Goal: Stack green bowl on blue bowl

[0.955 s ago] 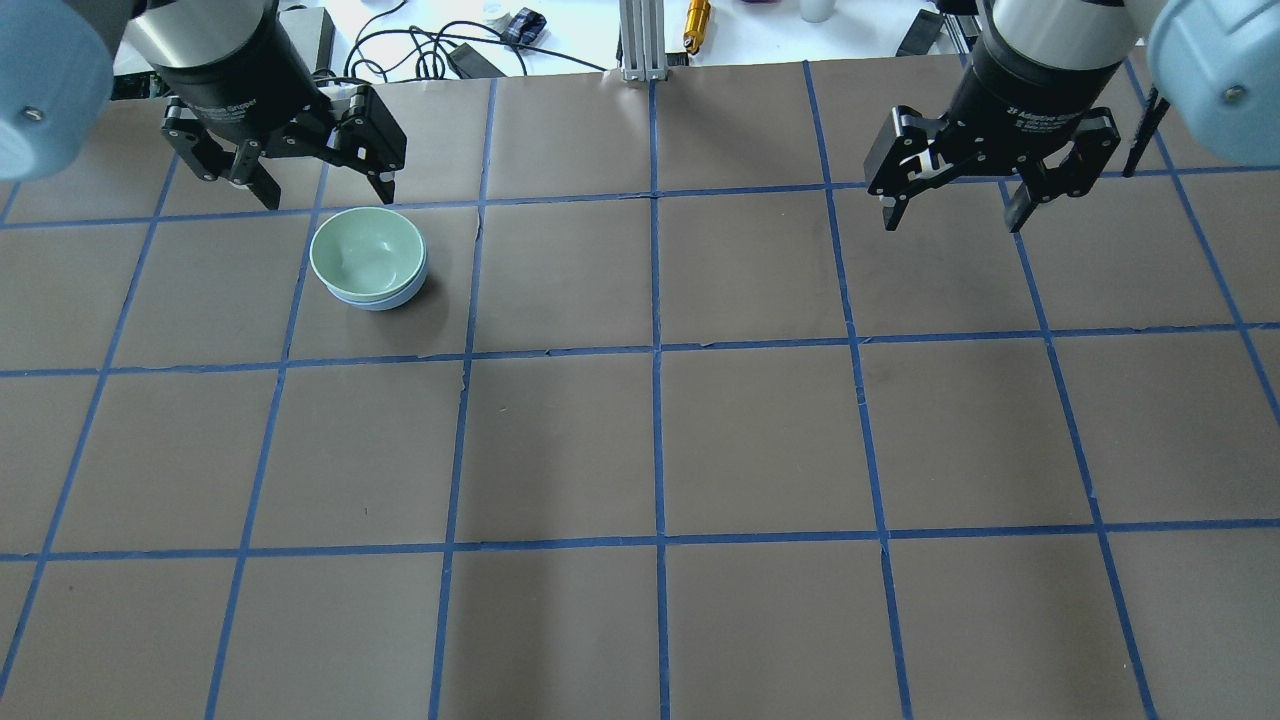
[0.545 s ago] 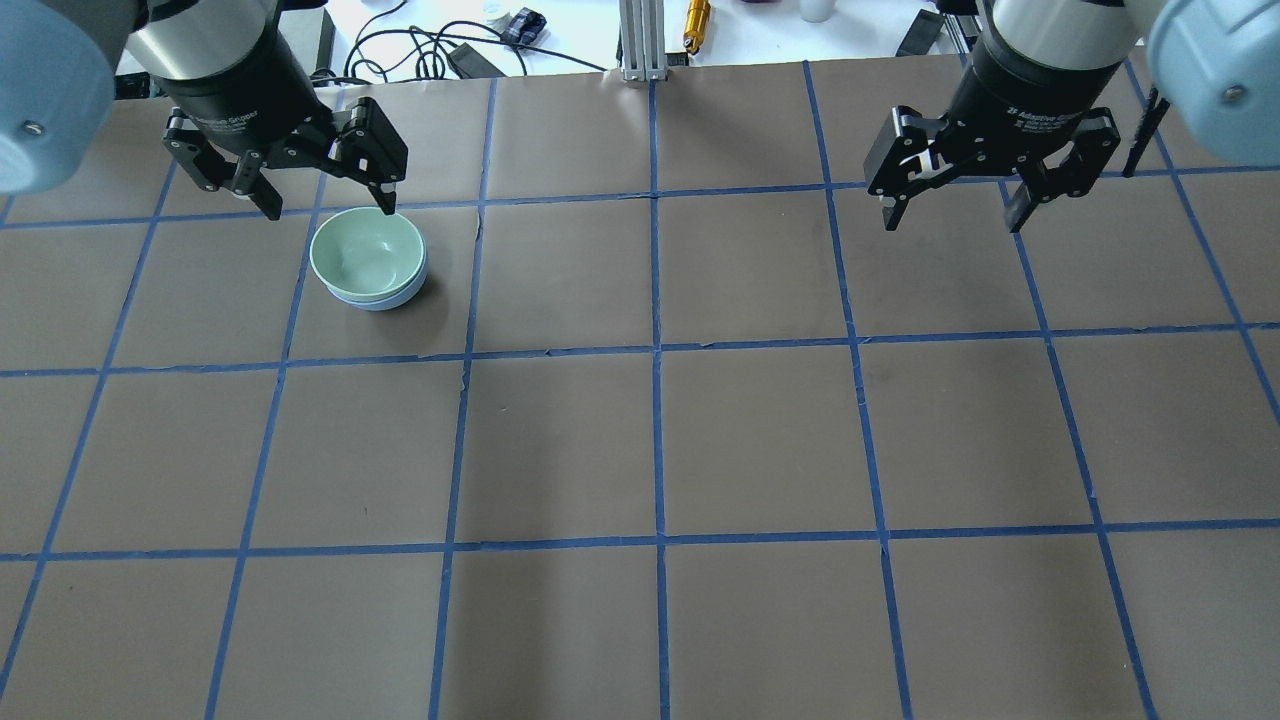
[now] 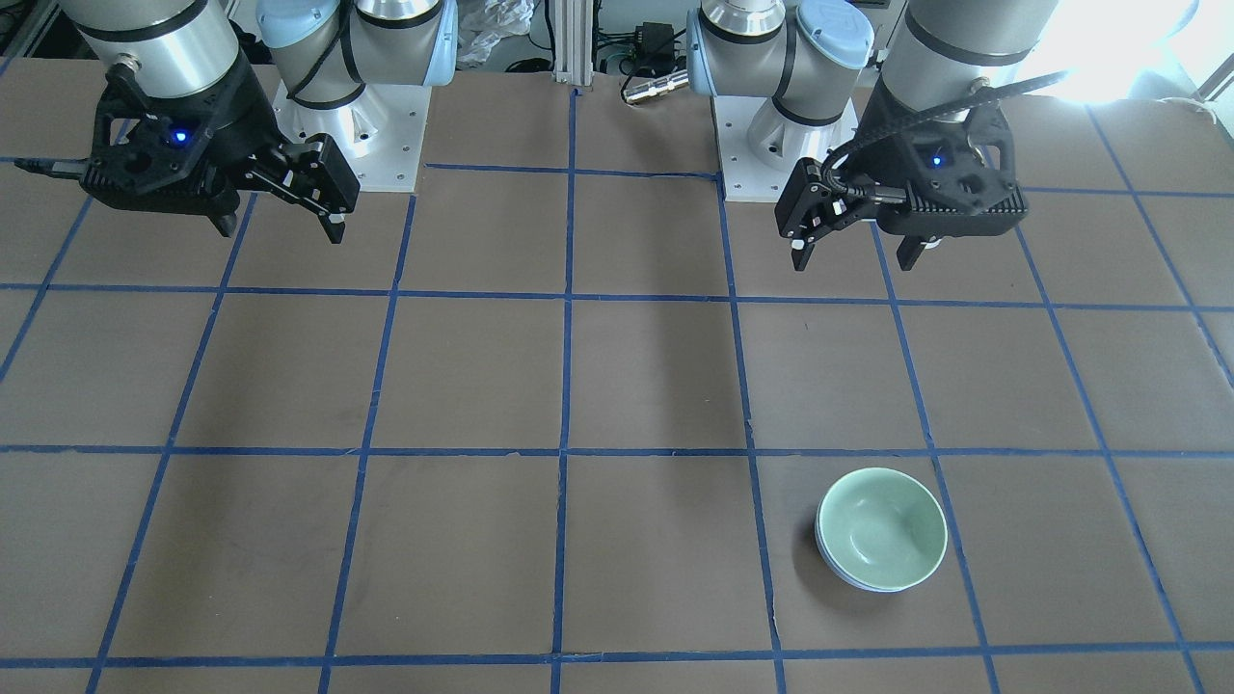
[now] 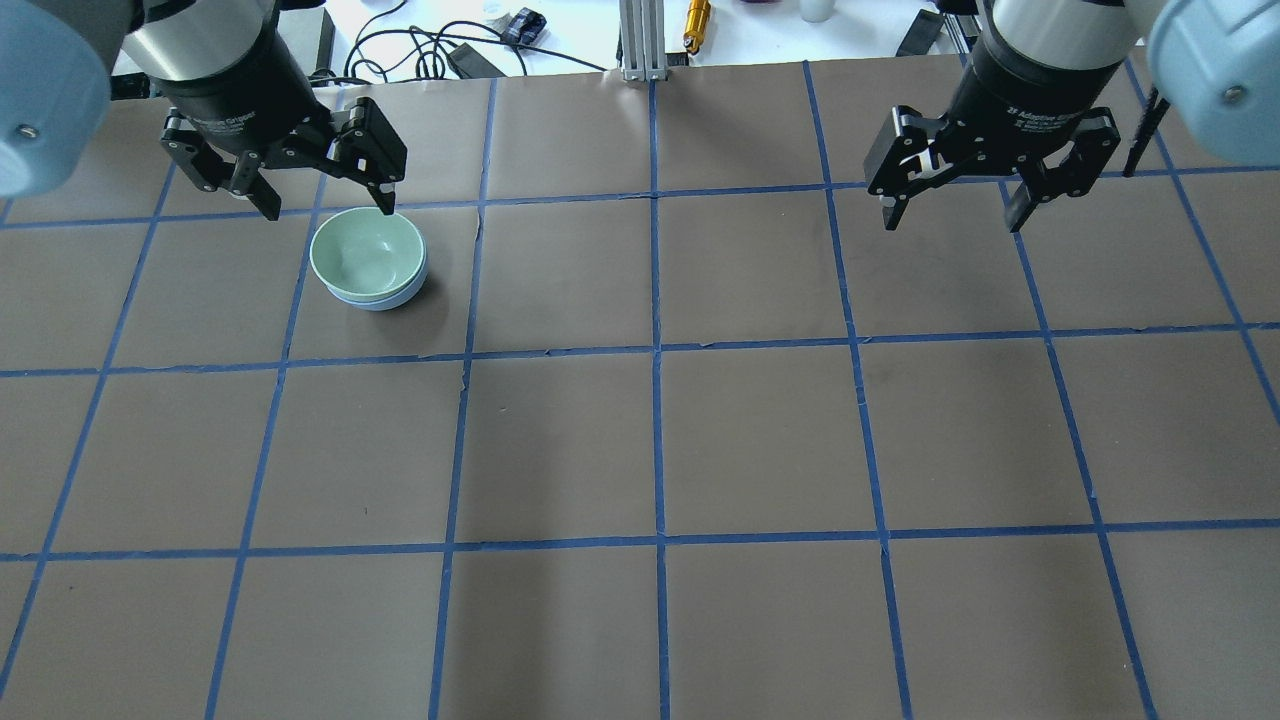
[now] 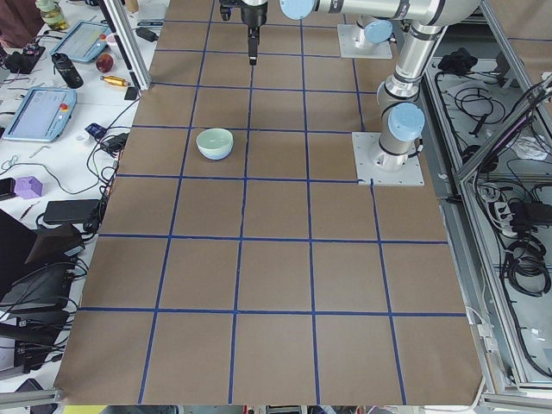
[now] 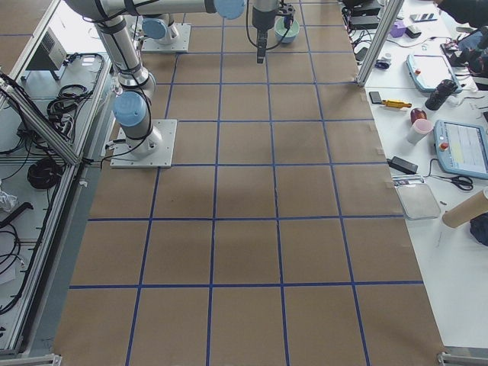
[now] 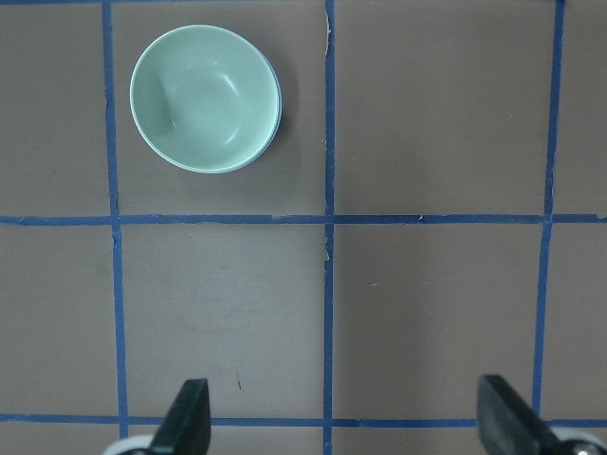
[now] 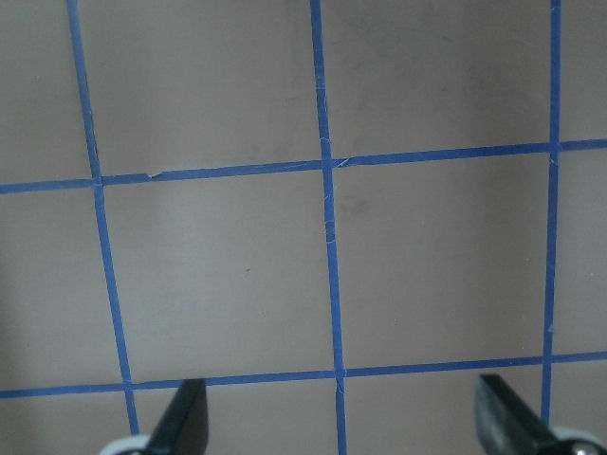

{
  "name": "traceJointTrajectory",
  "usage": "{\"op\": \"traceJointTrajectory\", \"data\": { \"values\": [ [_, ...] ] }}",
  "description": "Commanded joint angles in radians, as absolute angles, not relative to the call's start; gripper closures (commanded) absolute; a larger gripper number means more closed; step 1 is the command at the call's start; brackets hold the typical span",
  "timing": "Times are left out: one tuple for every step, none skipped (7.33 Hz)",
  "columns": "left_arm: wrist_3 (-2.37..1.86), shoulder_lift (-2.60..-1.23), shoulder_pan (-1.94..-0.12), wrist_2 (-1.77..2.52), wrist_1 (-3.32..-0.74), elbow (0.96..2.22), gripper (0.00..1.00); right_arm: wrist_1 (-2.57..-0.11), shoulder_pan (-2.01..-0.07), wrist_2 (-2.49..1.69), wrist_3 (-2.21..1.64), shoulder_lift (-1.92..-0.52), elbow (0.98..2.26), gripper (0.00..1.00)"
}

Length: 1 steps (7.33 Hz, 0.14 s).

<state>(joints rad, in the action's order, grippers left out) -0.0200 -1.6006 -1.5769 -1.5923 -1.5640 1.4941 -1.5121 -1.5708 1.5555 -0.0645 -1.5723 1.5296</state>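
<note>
The pale green bowl (image 4: 365,255) sits nested upright inside the pale blue bowl (image 4: 385,303), whose rim shows only as a thin band below it. The stack stands on the far left part of the table and shows in the front view too, the green bowl (image 3: 882,525) over the blue bowl (image 3: 831,567). My left gripper (image 4: 330,208) is open and empty, raised above the table just behind the stack. Its wrist view shows the green bowl (image 7: 204,95) well ahead of the fingers (image 7: 185,422). My right gripper (image 4: 952,222) is open and empty, raised at the far right.
The table (image 4: 660,440) is brown with a blue tape grid. Cables and small tools (image 4: 470,50) lie beyond its far edge, next to an aluminium post (image 4: 642,40). The arm bases (image 3: 347,125) stand at the robot's side.
My left gripper shifted slightly near the bowls between one second and half a second ago, then held still. The bowls and the right arm have not moved.
</note>
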Motion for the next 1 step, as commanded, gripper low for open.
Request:
{"op": "traceJointTrajectory", "data": {
  "values": [
    [-0.02,-1.592,-1.577,-1.592,-1.565,1.493,0.0,-1.511,-1.571,1.555,-0.064,-1.572,1.529,0.0]
  ]
}}
